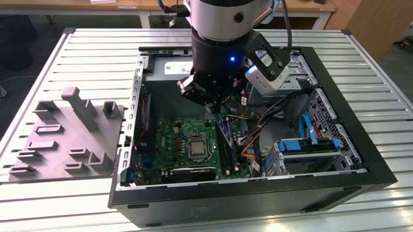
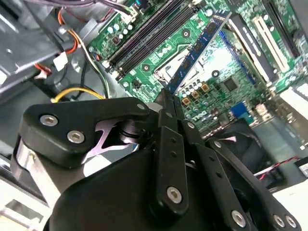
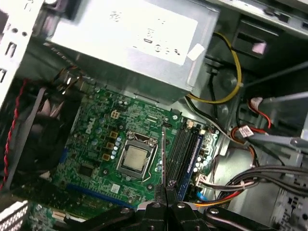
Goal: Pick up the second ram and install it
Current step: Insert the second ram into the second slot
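Observation:
My gripper (image 1: 216, 107) hangs inside the open computer case, over the green motherboard (image 1: 177, 137). It is shut on the second ram (image 2: 199, 45), a thin blue board with black chips that sticks out from the fingertips (image 2: 167, 98). In the first wrist view the ram (image 3: 163, 154) shows edge-on, held above the board between the processor socket (image 3: 134, 159) and the long black memory slots (image 3: 183, 149). It runs parallel to the slots and sits in none of them. In the exterior view the ram (image 1: 225, 127) slopes down from the gripper.
The grey power supply box (image 3: 130, 33) sits at the far end of the case. Orange, yellow and black cables (image 3: 226, 96) lie beside the slots. A drive cage with blue clips (image 1: 308, 146) stands toward the exterior view's right. A grey fixture block (image 1: 71, 135) lies outside the case.

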`<action>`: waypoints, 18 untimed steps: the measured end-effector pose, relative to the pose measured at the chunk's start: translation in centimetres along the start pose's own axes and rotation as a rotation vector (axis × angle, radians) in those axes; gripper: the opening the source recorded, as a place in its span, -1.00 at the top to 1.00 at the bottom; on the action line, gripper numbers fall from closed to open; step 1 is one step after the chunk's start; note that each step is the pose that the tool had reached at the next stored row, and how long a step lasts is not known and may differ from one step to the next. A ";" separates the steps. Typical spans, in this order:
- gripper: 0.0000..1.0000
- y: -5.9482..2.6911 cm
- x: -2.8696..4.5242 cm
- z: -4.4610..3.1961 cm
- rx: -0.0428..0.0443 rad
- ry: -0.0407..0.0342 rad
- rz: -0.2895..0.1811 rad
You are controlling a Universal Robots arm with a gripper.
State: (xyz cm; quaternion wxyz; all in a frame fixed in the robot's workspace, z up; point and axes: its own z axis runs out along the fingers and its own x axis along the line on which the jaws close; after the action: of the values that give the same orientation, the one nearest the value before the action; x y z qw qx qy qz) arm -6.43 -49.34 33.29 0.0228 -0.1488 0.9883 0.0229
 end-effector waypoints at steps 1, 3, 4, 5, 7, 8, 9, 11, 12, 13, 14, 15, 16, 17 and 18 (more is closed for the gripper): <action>0.77 0.00 0.00 0.01 0.0009 -0.0007 0.018; 0.77 0.00 0.00 0.04 0.0029 -0.0020 0.054; 0.77 0.00 0.00 0.05 0.0038 -0.0027 0.072; 0.77 0.00 0.00 0.07 0.0048 -0.0034 0.091; 0.77 0.00 0.00 0.10 0.0067 -0.0049 0.127; 0.77 0.00 0.00 0.12 0.0076 -0.0056 0.145; 0.77 0.00 0.01 0.13 0.0085 -0.0062 0.163; 0.77 -0.01 0.01 0.16 0.0104 -0.0076 0.199; 0.77 -0.01 0.01 0.18 0.0115 -0.0084 0.219; 0.77 -0.01 0.01 0.20 0.0123 -0.0091 0.236; 0.77 -0.01 0.01 0.22 0.0132 -0.0098 0.254; 0.77 -0.01 0.01 0.24 0.0143 -0.0105 0.272; 0.77 -0.01 0.01 0.26 0.0152 -0.0111 0.290; 0.77 -0.01 0.02 0.28 0.0161 -0.0119 0.308; 0.77 -0.01 0.02 0.30 0.0171 -0.0125 0.327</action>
State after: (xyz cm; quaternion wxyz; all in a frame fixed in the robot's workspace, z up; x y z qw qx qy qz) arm -6.43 -49.34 32.99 0.0262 0.0144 0.9994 0.0188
